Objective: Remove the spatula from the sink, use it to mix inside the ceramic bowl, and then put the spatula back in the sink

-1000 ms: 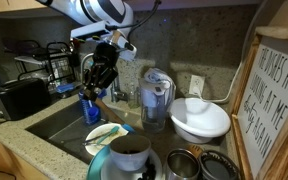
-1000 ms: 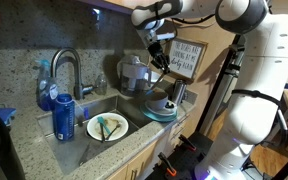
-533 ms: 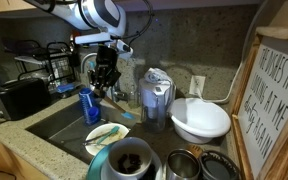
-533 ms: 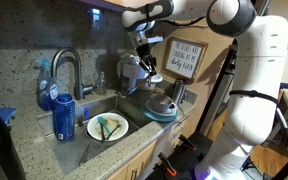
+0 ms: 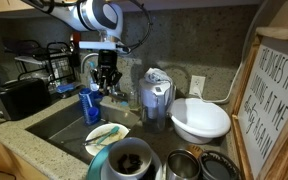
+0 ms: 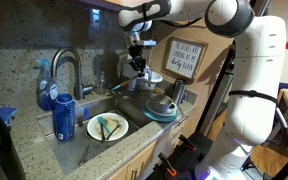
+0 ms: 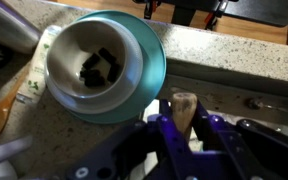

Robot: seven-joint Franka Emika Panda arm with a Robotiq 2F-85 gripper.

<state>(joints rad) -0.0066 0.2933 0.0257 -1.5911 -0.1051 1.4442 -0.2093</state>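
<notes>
kitchen counter: the robot's gripper (image 5: 106, 84) hangs over the rim of the sink (image 5: 52, 122), on the side toward the bowl (image 5: 130, 157), its fingers pinched tight on the wooden handle of the spatula (image 7: 183, 106). the wrist view shows the blunt end of the stick poking out between the dark fingers. the spatula is lifted clear of the sink, and its blue head can be made out in the exterior views. the bowl sits on the speckled counter just beside the sink, dark bits lying in it. down in the sink lie a plate (image 6: 107, 128) with utensils and a blue bottle (image 5: 90, 104). a chrome tap (image 6: 64, 66) curves over the sink's back edge. a white bowl (image 5: 200, 119) stands well apart from the sink.
</notes>
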